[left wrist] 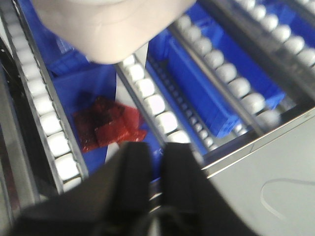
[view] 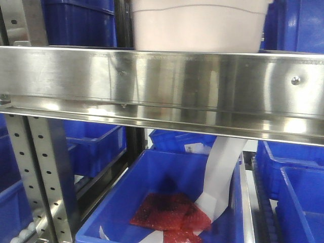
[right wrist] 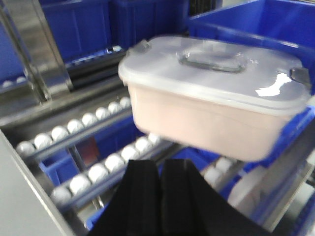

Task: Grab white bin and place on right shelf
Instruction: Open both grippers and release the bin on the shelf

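The black right gripper fills the foreground of the right wrist view; its two fingers are seen drawn together with only a thin slit between them, and nothing is held. The left gripper is likewise seen nearly closed and empty in the left wrist view, though that picture is blurred.

Just beyond the right gripper, the white bin is observed on the roller tracks of the right shelf, above a lower blue bin in which red packets lie. In the front view its base is seen directly behind the shelf's broad steel rail. Whether the base rests fully on the rollers cannot be told, as that edge is blurred.

The placement is judged essentially done: the bin is on the shelf and apart from both grippers. Only withdrawal of the arms, and perhaps a check of seating, is judged to remain.

The bin stands upright, lid on and handle uppermost. Its long axis is seen running across the right wrist view, roughly along the shelf's front rail, with a long side turned towards the right gripper.
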Controlling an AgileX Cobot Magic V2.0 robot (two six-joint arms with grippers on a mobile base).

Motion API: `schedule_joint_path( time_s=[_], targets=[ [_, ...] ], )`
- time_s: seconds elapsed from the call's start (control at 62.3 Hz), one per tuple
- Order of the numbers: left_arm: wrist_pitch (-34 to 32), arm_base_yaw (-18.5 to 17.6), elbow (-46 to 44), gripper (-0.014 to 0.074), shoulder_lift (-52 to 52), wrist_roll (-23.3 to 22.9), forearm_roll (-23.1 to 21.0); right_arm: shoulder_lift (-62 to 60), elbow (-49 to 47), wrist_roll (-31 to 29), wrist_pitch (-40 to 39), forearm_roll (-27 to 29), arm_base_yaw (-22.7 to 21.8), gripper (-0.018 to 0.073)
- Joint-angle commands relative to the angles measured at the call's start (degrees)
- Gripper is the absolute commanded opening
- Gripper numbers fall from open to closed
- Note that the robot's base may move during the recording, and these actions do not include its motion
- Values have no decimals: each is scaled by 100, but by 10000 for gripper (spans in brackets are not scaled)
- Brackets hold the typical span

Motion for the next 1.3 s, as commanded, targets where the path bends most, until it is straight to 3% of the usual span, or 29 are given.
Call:
schedule_joint_path(
  time_s=[0.0, 0.112, 0.353, 0.418, 0.642, 0.819, 0.916, 1.092, 1.285],
  targets=[
    [459, -26, -188, -123, -417, -313, -282, -405, 186, 121, -335, 16, -38, 76],
    [459, -26, -188, -118, -606, -623, 8, -970, 828, 453, -700, -440, -38, 76],
    [299, -26, 308, -118, -1156, -1457, 1786, -2325, 2233, 1640, -1426, -1917, -38, 76],
    [103, -26, 641, -118, -1411, -1465, 1999, -2617, 2451, 1884, -1500, -2295, -38, 76],
    [-1790, -26, 2906, -118, -2906, -1465, 2073, -3687, 3073, 2629, -1591, -3306, -38, 76],
    [-3643, -26, 5011, -118, -4419, -1413, 2065, -4624, 3589, 2637, -1998, -3367, -38, 76],
    [-4339, -26, 6002, -118, -5205, -1413, 2065, -5088, 3815, 2637, -2152, -3367, -38, 76],
    [-5140, -26, 7280, -118, -6344, -1413, 2065, -5457, 4032, 2637, -2174, -3356, -38, 76],
    [-5293, -26, 7641, -118, -6854, -1413, 2065, -5445, 4089, 2637, -2175, -3356, -38, 76]
  ],
)
